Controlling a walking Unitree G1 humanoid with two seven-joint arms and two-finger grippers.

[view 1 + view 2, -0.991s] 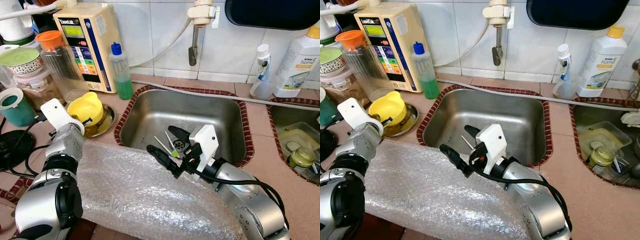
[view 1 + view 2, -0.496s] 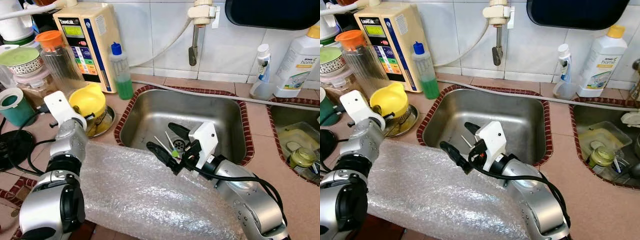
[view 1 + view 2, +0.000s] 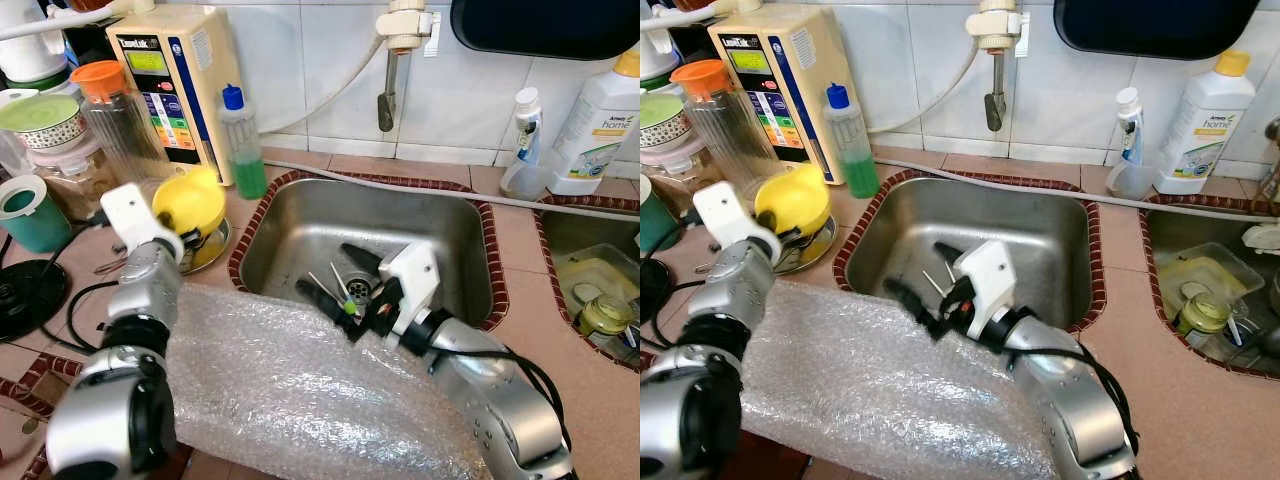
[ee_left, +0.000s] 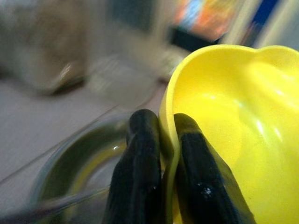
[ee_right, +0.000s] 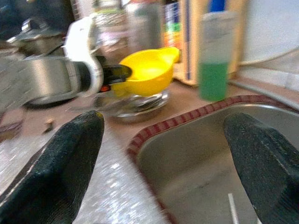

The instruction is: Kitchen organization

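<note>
Tiled kitchen table [image 3: 330,162] with steel sink [image 3: 400,225]; bubble wrap [image 3: 280,390] draped over the near edge. Left claw [image 4: 161,154]: fingers clamped on the yellow cup [image 3: 190,200] rim, holding it just above a metal dish [image 3: 205,255], apparently mid-lift for relocation. Right claw [image 5: 163,154]: fingers apart, empty, over the sink's front edge.

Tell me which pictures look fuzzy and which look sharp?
Left wrist view: the yellow cup and black fingers are fairly sharp, everything behind is a blur. Right wrist view: soft all over, the green bottle smeared, fingers fuzzy. Eye views: mostly sharp, with the left gripper slightly blurred and glare on the bubble wrap.
</note>
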